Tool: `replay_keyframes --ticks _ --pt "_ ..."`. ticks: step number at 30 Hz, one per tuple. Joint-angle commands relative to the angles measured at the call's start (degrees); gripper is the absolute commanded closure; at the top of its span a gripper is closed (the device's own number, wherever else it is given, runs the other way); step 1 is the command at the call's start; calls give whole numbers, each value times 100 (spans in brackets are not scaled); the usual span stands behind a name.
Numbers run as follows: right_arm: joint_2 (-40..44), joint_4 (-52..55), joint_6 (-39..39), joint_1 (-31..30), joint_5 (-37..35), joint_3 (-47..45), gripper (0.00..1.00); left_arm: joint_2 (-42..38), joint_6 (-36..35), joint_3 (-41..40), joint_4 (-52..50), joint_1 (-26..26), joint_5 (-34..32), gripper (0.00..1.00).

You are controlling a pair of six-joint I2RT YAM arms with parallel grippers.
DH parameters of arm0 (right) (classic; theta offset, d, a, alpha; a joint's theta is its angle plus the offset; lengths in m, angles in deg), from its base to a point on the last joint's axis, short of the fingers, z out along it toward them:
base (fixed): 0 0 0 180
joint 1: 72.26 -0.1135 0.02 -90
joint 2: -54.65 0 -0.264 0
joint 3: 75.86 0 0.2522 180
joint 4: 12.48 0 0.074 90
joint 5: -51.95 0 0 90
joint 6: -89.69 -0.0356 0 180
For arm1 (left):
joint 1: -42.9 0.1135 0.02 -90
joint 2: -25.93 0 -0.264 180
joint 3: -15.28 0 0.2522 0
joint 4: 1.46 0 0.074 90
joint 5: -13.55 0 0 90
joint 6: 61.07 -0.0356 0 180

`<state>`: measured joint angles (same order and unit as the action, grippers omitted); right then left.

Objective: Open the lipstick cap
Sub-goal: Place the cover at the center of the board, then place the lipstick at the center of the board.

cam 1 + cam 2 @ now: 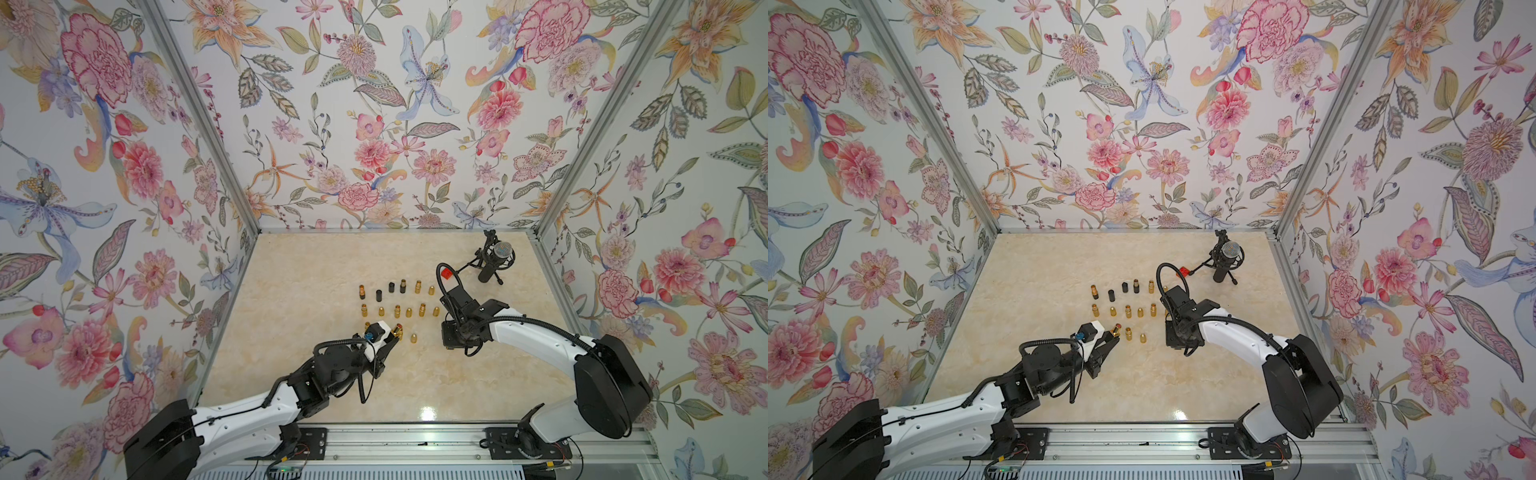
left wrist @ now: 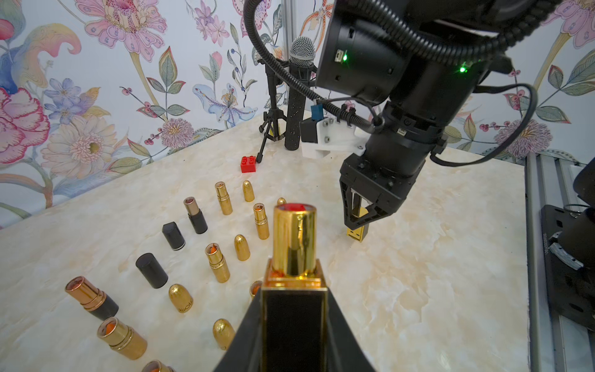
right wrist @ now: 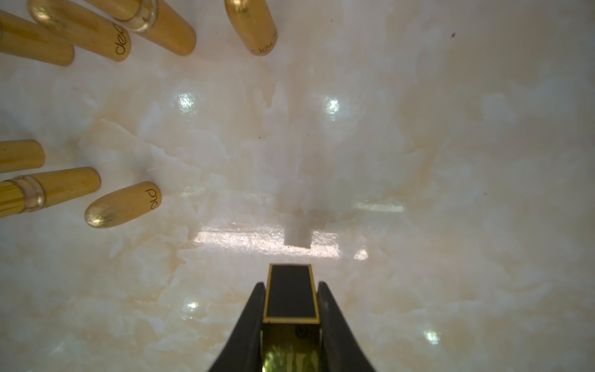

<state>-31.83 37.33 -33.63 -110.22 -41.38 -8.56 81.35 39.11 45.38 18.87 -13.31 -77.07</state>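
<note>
Gold and black, the lipstick (image 2: 294, 238) was already open. It had a square black body, a bright gold collar and a round gold tube, with red showing at the tube's mouth. The left gripper (image 1: 392, 338) was clamped on the black body, with the gold end jutting out beyond its fingers (image 2: 338, 325). That put the lipstick over the near left part of the rows laid out on the marble tabletop (image 1: 291, 374).

Its cap (image 3: 291, 296), a square black sleeve edged in gold, was well apart from it on the right. The right gripper (image 3: 291, 286) pinched the cap between its two black fingers, low over bare marble just right of the rows. I could not tell whether the cap touched the surface.

From the near left corner, the left arm stretched forward and inward. Its wrist was angled so the lipstick tilted towards the far right in both top views. The right arm rose from the near right corner and folded back at the elbow towards the middle. Its wrist was turned so the gripper pointed straight down.

Between the arms stood other opened gold lipsticks (image 2: 217, 262), bullet-shaped gold caps (image 2: 241, 247) and a couple of black caps (image 2: 151, 270). Farther back sat a red toy brick (image 2: 248, 164), and behind it a microphone (image 2: 297, 96) on a small tripod.
</note>
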Motion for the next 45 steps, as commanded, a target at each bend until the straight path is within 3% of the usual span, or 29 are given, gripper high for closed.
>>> replay_keyframes --ticks 1,11,17,21,26,32,36,45 --pt "-216 -307 -152 -154 -193 -21 73 -122 149 -104 283 48 -175 80" --pt "-657 -370 -169 -327 -416 130 73 -199 160 -156 263 64 -176 80" --pt "-748 -391 -132 -376 -316 190 68 -195 152 -157 287 77 -171 80" --pt "-490 -362 -117 -397 -153 239 56 -194 151 -124 281 94 -161 80" --pt "167 -103 -85 -402 -63 291 53 -190 156 -113 337 110 -161 80" --pt "1181 44 259 -413 507 408 51 -50 237 -62 561 127 -116 80" --pt "1591 38 532 -397 1487 621 51 178 239 53 732 153 -7 80" --pt "2277 -719 294 -535 2654 614 49 687 327 414 1057 171 202 81"
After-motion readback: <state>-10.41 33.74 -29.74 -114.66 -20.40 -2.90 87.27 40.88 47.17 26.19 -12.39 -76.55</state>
